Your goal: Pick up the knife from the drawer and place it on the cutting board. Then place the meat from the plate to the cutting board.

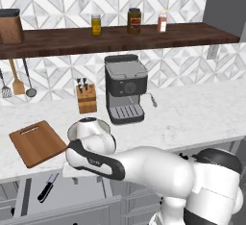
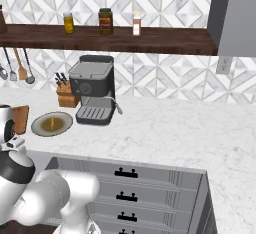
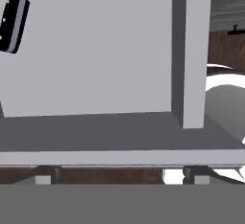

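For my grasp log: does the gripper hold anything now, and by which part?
Nothing is held. The slim black-handled knife lies in the open grey drawer, untouched.

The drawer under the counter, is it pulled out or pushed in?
Pulled out. In the left base view the drawer shows its grey floor below the counter edge, with the knife lying inside it.

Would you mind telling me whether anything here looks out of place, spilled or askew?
Nothing stands out. The drawer stands open with the knife lying inside, the cutting board sits bare on the counter, and the meat rests on the plate.
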You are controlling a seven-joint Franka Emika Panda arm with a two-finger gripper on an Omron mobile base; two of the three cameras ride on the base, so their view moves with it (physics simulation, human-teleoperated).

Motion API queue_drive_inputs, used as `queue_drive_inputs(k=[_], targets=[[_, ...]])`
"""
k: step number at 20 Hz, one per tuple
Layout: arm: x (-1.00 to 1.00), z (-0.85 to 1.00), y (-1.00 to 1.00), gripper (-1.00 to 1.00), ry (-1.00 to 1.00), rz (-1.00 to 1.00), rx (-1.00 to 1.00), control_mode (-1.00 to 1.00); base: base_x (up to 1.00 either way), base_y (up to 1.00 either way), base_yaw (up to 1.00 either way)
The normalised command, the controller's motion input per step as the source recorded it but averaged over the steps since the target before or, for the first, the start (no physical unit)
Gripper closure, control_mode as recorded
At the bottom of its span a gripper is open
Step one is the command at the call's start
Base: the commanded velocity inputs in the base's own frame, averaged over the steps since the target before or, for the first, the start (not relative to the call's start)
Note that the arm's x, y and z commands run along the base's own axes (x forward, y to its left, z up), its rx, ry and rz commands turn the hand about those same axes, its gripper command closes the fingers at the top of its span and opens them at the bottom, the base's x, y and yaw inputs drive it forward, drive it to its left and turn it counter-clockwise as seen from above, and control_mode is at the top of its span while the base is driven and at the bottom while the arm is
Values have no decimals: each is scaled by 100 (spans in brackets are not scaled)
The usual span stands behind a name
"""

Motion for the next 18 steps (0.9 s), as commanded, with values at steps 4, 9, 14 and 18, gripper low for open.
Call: queue_drive_inputs(k=[4,9,14,18], targets=[[-4,-5,49,-100,6,16,-4,-100,0,0,0],[0,2,47,-100,13,21,-10,-100,0,0,0],[0,-4,26,-100,7,17,-7,-100,0,0,0],[0,-42,4,-100,-1,8,0,-100,0,0,0]])
